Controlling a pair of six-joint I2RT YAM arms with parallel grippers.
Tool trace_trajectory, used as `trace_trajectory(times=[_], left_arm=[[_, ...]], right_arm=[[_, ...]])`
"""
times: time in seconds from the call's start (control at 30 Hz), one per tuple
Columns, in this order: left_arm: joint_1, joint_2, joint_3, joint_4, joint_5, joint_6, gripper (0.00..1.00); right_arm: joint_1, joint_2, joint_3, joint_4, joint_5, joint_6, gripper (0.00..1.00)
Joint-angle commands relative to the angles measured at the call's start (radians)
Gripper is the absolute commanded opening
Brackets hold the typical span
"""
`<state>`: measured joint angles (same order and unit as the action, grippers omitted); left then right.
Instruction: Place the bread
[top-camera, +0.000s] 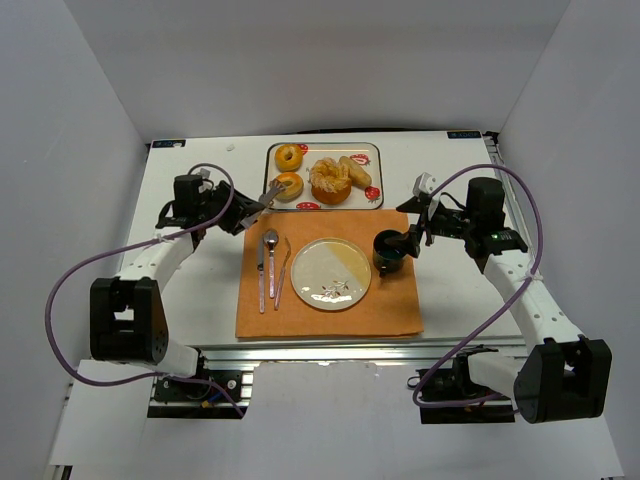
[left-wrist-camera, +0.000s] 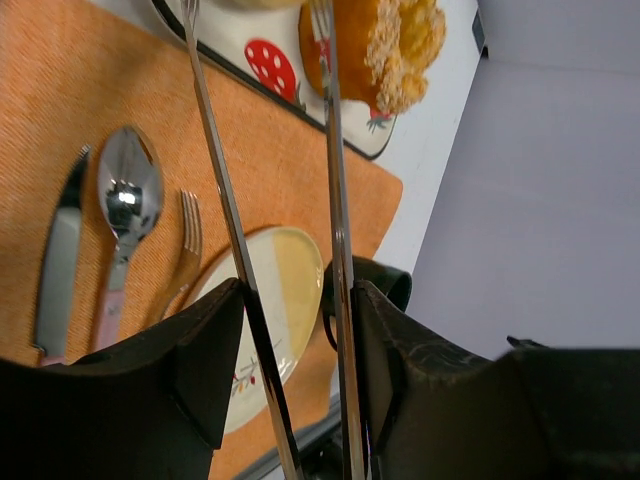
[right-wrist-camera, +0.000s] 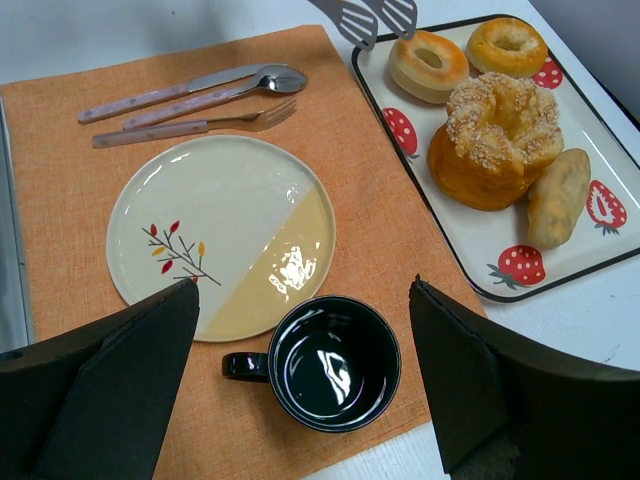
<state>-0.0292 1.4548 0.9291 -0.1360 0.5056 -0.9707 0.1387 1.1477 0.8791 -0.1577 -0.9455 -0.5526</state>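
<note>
Bread item: we're logging the bagel (top-camera: 289, 186) lying in the tray's (right-wrist-camera: 455, 235) near-left corner, just ahead of the tongs' (top-camera: 262, 198) spread tips, w/ L pincer (top-camera: 241, 211) clamping the tongs' arms, L arm nearer.

white panels box in a white surface (top-camera: 212, 300): a plain back wall (top-camera: 320, 60) and slanting side walls (top-camera: 60, 150) to left and right. soft, even light fills the enclosure, leaving only faint shadows.
</note>
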Motion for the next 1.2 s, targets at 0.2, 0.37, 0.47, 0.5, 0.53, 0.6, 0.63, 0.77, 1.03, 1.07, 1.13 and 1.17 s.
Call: trace_trajectory(times=[0.2,0.37,0.47,0.5,0.53,0.6,0.63,0.77,1.03,1.07,1.13,1.17], left_arm=[[-0.06,0.013,0.076,-0.059,-0.036,0.0,0.57],[-0.06,0.033,0.096,-0.085,-0.064,0.004,0.57],[-0.061,0.055,0.08,-0.015,-0.061,-0.034,0.56],[-0.061,0.062,0.076,-0.001,-0.059,-0.043,0.56],[-0.061,0.078,0.071,0.012,-0.055,-0.051,0.56],[-0.063,0.093,0.065,0.053,-0.05,-0.071,0.55],[-0.063,0.104,0.06,0.068,-0.042,-0.077,0.55],[-0.063,0.13,0.06,0.102,-0.032,-0.091,0.52],[-0.061,0.131,0.036,0.128,-0.006,-0.1,0.2],[-0.061,0.11,0.027,0.13,0.005,-0.099,0.18],[-0.063,0.081,0.022,0.125,0.017,-0.074,0.13],[-0.064,0.059,0.024,0.098,0.027,-0.054,0.1]], right_arm=[[-0.007,-0.025,-0.014,0.04,-0.015,0.005,0.89],[-0.01,-0.031,-0.02,0.04,-0.015,0.005,0.89],[-0.01,-0.026,-0.022,0.043,-0.018,0.003,0.9],[-0.01,-0.028,-0.022,0.043,-0.019,0.002,0.89],[-0.011,-0.025,-0.022,0.041,-0.019,0.003,0.89],[-0.011,-0.025,-0.022,0.041,-0.021,0.002,0.89],[-0.01,-0.026,-0.022,0.038,-0.021,0.002,0.89],[-0.013,-0.028,-0.023,0.034,-0.019,-0.006,0.89],[-0.016,-0.036,-0.022,0.018,-0.019,-0.018,0.89],[-0.016,-0.034,-0.02,0.014,-0.019,-0.02,0.89],[-0.016,-0.039,-0.017,0.006,-0.021,-0.024,0.89],[-0.017,-0.042,-0.017,0.004,-0.021,-0.026,0.89]])
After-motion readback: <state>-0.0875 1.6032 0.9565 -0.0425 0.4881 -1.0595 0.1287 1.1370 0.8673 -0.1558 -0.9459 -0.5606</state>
